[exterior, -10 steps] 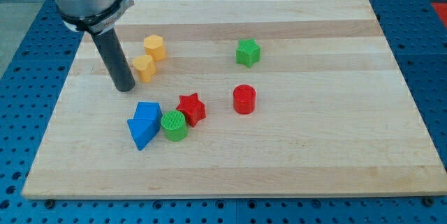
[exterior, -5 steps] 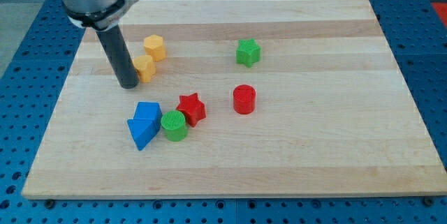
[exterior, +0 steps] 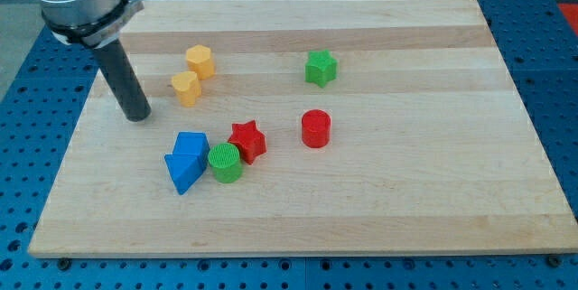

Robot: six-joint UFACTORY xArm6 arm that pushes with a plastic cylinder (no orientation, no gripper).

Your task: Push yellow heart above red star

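The yellow heart (exterior: 186,88) lies on the wooden board (exterior: 406,191), left of centre. The red star (exterior: 247,140) lies below and to the right of it, near the board's middle. My tip (exterior: 137,116) rests on the board to the left of the yellow heart and a little lower, with a clear gap between them. It touches no block.
A yellow hexagon block (exterior: 200,60) sits just above the heart. A green cylinder (exterior: 225,163) touches the red star's lower left. Two blue blocks (exterior: 187,161) sit left of the cylinder. A red cylinder (exterior: 315,128) and a green star (exterior: 320,68) lie to the right.
My tip first moved right to the yellow heart's left side, then pulled back to the left, leaving a gap. The heart barely shifted.
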